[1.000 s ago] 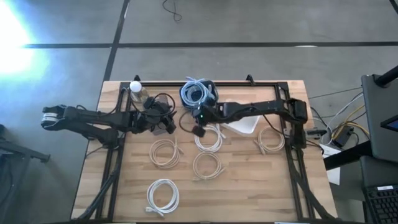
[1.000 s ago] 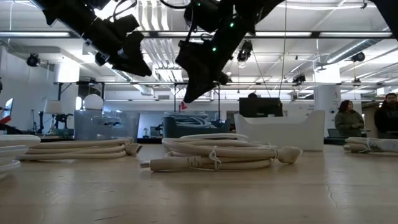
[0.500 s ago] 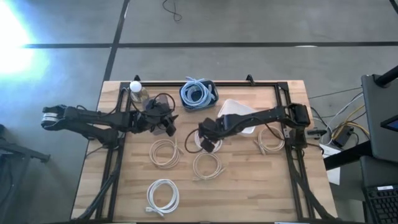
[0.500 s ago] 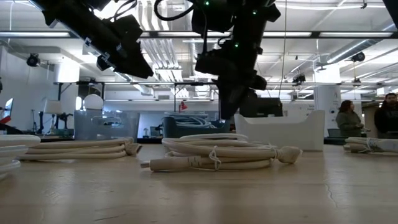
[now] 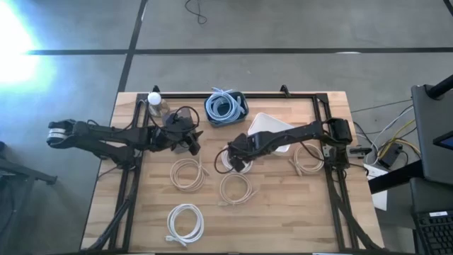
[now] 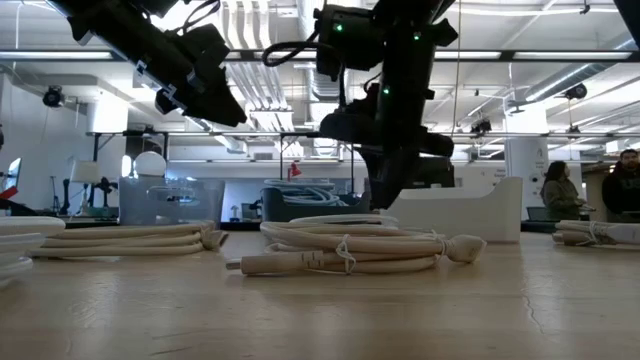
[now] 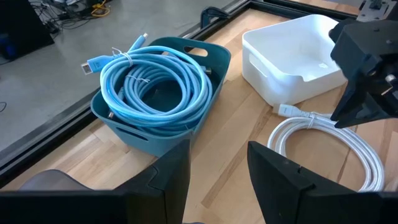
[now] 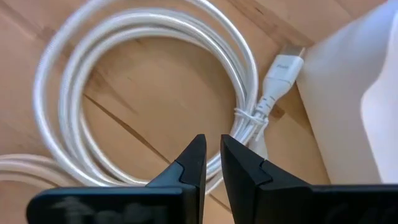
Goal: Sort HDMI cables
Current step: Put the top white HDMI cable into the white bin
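Right gripper (image 8: 210, 163), fingers nearly closed and empty, hovers over the white cable coil (image 8: 149, 81) just beside the white tray (image 5: 272, 132). We see its plug (image 8: 281, 73) pointing trayward only from the wrist.

The right gripper (image 5: 236, 161) is pointing down mid-desk, fingers (image 8: 193, 163) nearly closed; the left gripper (image 5: 192, 144) is hovering, fingers apart.

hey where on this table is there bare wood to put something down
Bare wood: the front right corner of the table, right of the white cable coil; also the front left corner. Crowded: the middle, where the right end effector hangs over another white coil.
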Robot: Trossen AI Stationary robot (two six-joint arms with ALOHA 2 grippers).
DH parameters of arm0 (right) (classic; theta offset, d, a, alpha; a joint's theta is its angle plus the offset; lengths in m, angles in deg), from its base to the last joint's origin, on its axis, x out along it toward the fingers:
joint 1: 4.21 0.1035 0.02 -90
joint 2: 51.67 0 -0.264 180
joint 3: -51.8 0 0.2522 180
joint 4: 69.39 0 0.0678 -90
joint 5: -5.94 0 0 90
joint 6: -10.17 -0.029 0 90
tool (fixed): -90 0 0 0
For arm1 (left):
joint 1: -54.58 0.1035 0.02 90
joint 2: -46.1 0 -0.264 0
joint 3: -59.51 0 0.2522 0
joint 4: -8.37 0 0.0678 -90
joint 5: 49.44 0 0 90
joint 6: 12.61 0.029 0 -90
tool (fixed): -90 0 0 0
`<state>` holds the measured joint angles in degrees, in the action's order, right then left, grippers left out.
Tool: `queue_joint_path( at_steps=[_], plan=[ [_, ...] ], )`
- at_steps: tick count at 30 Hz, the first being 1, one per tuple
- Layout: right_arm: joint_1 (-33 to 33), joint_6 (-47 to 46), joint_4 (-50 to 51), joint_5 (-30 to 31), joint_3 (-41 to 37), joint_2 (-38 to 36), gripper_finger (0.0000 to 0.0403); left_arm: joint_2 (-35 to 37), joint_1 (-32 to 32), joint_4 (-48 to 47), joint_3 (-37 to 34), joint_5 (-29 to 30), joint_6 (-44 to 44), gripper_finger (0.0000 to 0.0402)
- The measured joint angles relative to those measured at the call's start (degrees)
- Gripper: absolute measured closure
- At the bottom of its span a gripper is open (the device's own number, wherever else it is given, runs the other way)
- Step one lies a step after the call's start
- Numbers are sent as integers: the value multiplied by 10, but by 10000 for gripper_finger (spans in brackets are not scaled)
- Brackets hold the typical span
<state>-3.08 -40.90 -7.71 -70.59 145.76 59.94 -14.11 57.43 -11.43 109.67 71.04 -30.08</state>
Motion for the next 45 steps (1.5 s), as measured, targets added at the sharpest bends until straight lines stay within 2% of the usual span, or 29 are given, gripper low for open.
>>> queue_joint_path(
  at_steps=[10, 19, 30, 32, 36, 38, 43, 45],
  plan=[
    [0, 13, 1, -5, -5, 0, 358, 0, 0, 0, 0, 0, -4, 239],
    [5, 260, 0, -42, 2, -1, 358, 0, 0, 0, 0, 0, -4, 239],
    [9, 336, 0, -124, 19, -3, 358, 0, 0, 0, 0, 0, -4, 239],
    [12, 357, 0, -104, 19, -3, 358, 0, 0, 0, 0, 0, -4, 239],
    [11, 368, -2, 11, 19, -3, 358, 0, 0, 0, 0, 0, -4, 239],
    [8, 381, -9, 40, 19, -3, 358, 0, 0, 0, 0, 0, -4, 239],
    [6, 408, -46, 43, 19, -3, 363, 0, 0, 0, 0, 0, -4, 239],
    [5, 426, -53, 27, 19, -3, 364, 0, 0, 0, 0, 0, -3, 239]
  ],
)
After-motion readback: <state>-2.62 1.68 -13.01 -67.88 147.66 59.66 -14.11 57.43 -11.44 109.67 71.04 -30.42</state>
